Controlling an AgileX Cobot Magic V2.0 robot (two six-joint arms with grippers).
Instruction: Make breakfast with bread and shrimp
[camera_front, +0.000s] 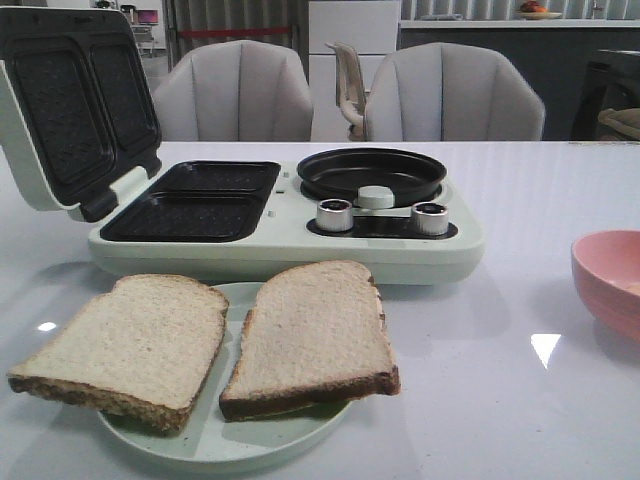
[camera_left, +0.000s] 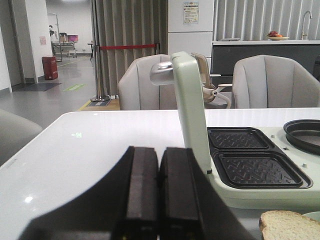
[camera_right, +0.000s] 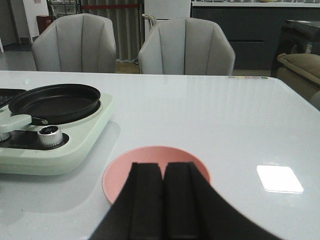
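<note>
The left gripper (camera_left: 159, 200) has its jaws pressed together, the two black fingers (camera_left: 142, 190) meeting along a thin seam, with nothing between them. It hangs over bare table (camera_left: 100, 150) just beside the open lid (camera_left: 192, 125) of the cooker (camera_front: 290, 235), touching nothing that shows. The right gripper (camera_right: 162, 205) is likewise closed and empty, its fingers (camera_right: 145, 200) flush against each other. It sits above the near rim of the pink bowl (camera_right: 155, 160), which lies just beside the cooker's pan (camera_front: 372, 172) end; whether the fingers touch the rim cannot be told, and they hide most of the bowl's inside.

The bread (camera_front: 215, 340) is two square slices, light tan with dark brown crusts, lying side by side on a pale green plate (camera_front: 215, 445) just in front of the cooker. Both slices overhang the plate's edge; they almost meet at their inner sides. One corner of a slice shows in the left wrist view. The cooker's lid stands upright, baring two dark ribbed trays (camera_front: 195, 200) next to the round black pan, with two silver knobs (camera_front: 335, 214) in front of the pan. No shrimp can be made out; the bowl's contents are not clear in any view.
</note>
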